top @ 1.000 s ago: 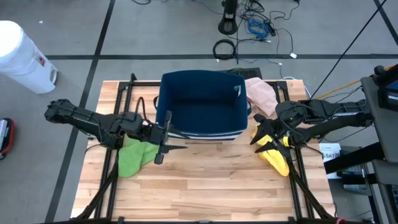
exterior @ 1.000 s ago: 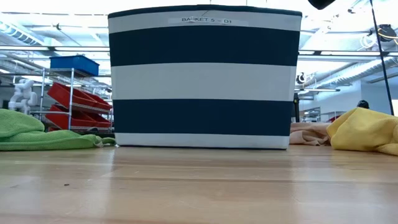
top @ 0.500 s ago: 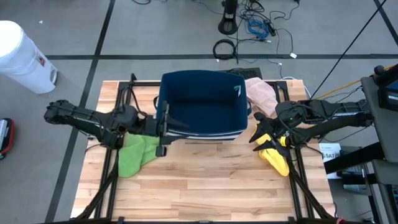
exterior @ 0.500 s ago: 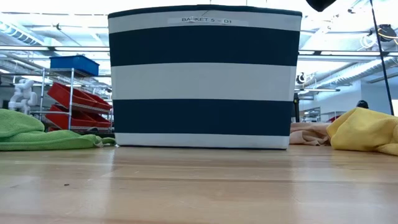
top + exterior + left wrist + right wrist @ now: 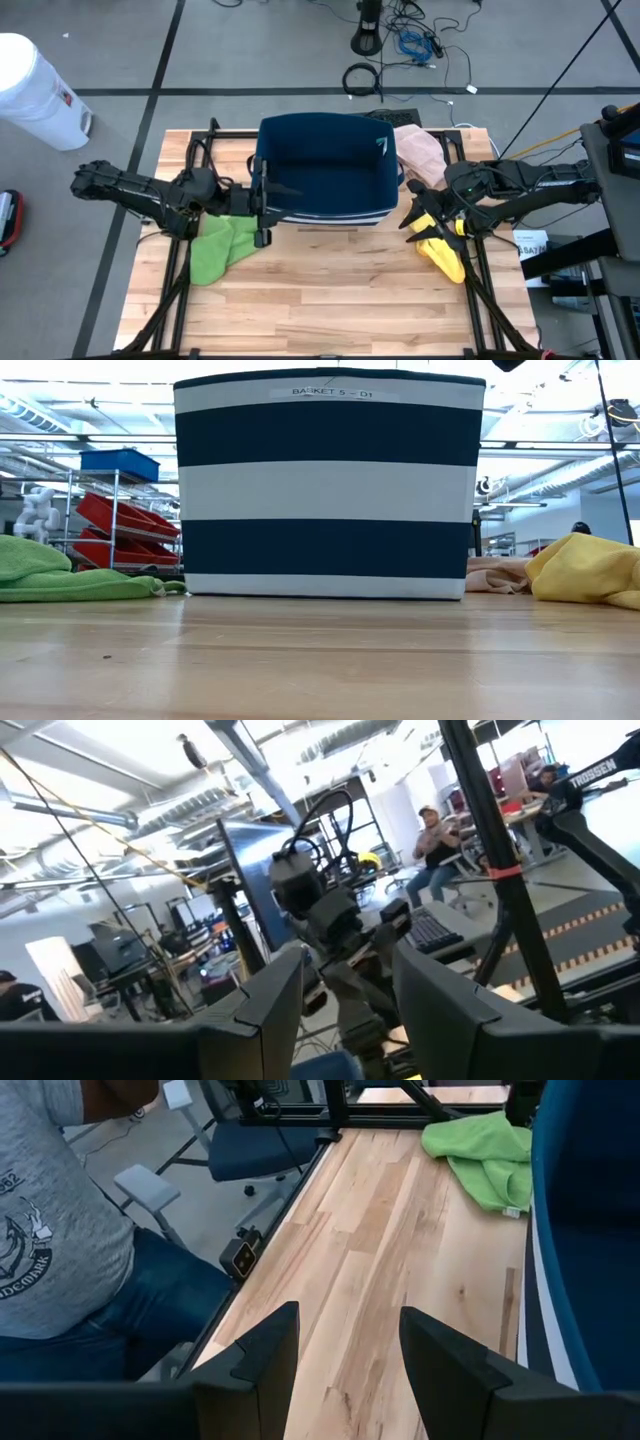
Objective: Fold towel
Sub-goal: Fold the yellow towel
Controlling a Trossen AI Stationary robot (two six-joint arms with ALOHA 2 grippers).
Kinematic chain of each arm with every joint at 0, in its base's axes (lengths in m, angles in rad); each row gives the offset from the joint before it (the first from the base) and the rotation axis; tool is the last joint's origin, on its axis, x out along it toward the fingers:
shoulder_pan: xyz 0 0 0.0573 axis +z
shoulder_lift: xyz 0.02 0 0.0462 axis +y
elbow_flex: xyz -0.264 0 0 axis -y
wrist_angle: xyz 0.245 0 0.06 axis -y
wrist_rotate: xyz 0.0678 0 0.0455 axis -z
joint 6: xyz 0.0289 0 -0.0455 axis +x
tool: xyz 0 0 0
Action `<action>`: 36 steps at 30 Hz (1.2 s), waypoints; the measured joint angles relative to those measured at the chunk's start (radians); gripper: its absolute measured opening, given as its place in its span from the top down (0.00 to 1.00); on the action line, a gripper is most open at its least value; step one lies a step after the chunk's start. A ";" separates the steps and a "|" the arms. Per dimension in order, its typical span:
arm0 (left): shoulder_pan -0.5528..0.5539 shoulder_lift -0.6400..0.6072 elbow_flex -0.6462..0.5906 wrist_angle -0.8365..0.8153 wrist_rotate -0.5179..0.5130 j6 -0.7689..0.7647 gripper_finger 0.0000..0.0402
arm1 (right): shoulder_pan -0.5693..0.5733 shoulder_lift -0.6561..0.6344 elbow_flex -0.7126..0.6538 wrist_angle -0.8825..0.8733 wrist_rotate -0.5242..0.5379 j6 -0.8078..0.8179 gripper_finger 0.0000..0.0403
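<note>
The green towel (image 5: 218, 250) lies crumpled near the table's (image 5: 330, 300) left edge, under the left gripper (image 5: 262, 208), whose fingers are parted and empty. Best lower squarely onto one towel corner before pinching.

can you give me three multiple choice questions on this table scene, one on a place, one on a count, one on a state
1. Where does the green towel lie?
A. inside the basket
B. on the table left of the basket
C. on the floor

2. How many towels are in view?
A. three
B. one
C. five

3. How is the right tool now?
A. shut on the yellow towel
B. shut on the basket's rim
C. open and empty

Answers: 1 B, it lies on the wood beside the basket. 2 A, green, pink towel and yellow towel. 3 C, its fingers stand apart with nothing between them.
</note>
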 joint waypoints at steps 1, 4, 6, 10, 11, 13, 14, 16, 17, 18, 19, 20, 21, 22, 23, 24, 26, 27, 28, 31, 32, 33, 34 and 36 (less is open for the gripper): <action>0.003 0.000 0.000 -0.002 0.000 0.000 0.59 | 0.000 0.000 0.000 0.000 0.000 -0.006 0.60; 0.012 0.000 0.000 0.000 0.000 0.000 0.59 | 0.000 0.000 0.000 0.004 -0.001 -0.017 0.60; 0.016 0.000 0.000 0.009 -0.001 0.000 0.59 | 0.000 0.000 0.000 0.011 -0.001 -0.019 0.60; 0.028 0.000 0.000 0.035 0.000 0.000 0.59 | 0.000 0.000 0.000 0.017 -0.001 -0.028 0.60; 0.030 0.000 0.000 0.044 0.000 0.000 0.59 | 0.000 0.000 0.000 0.019 -0.001 -0.032 0.60; 0.034 0.000 0.000 0.066 0.000 0.000 0.59 | 0.000 0.000 0.000 0.020 -0.001 -0.035 0.60; 0.034 0.000 0.000 0.082 0.000 0.000 0.59 | 0.000 -0.002 0.000 0.021 -0.001 -0.035 0.60; 0.034 0.000 0.000 0.116 0.000 0.003 0.59 | 0.000 -0.010 0.000 0.024 -0.001 -0.038 0.60; 0.034 0.000 0.000 0.131 0.000 0.003 0.59 | 0.000 -0.018 0.000 0.033 -0.001 -0.042 0.60; 0.034 0.000 0.000 0.145 0.000 0.003 0.59 | 0.000 -0.028 0.000 0.043 -0.001 -0.044 0.60; 0.033 0.000 0.000 0.161 0.000 0.003 0.59 | -0.001 -0.039 0.000 0.053 -0.002 -0.048 0.60; 0.033 0.000 0.000 0.174 0.000 0.003 0.59 | -0.001 -0.052 0.000 0.066 -0.001 -0.054 0.60; 0.033 0.000 0.000 0.188 0.000 0.003 0.59 | -0.001 -0.064 0.000 0.081 -0.002 -0.060 0.60; 0.033 0.000 0.000 0.198 0.000 0.003 0.59 | -0.001 -0.078 0.000 0.092 -0.001 -0.065 0.60; 0.033 0.000 0.000 0.205 0.000 0.003 0.59 | -0.001 -0.094 0.000 0.101 -0.001 -0.069 0.60; 0.033 0.000 0.000 0.208 0.000 0.002 0.59 | -0.001 -0.110 0.000 0.111 -0.001 -0.072 0.60; 0.033 0.000 0.000 0.207 0.000 0.002 0.59 | -0.001 -0.143 0.001 0.136 -0.001 -0.076 0.60; 0.033 0.000 0.000 0.207 0.000 0.002 0.59 | -0.001 -0.159 0.001 0.146 0.000 -0.080 0.60; 0.033 0.000 0.000 0.207 0.000 0.000 0.59 | -0.001 -0.172 0.001 0.153 0.007 -0.084 0.60; 0.033 0.000 0.000 0.206 0.000 -0.001 0.59 | -0.001 -0.209 0.001 0.168 0.052 -0.089 0.60; 0.033 0.000 0.000 0.204 0.000 -0.001 0.59 | -0.001 -0.218 0.001 0.173 0.056 -0.089 0.60; 0.033 0.000 0.000 0.201 0.000 -0.001 0.59 | -0.001 -0.227 0.001 0.174 0.059 -0.088 0.60; 0.033 0.000 0.000 0.198 0.000 -0.001 0.59 | -0.001 -0.234 0.001 0.174 0.059 -0.089 0.60; 0.033 0.000 0.000 0.194 0.000 -0.001 0.59 | -0.001 -0.244 0.002 0.174 0.059 -0.087 0.60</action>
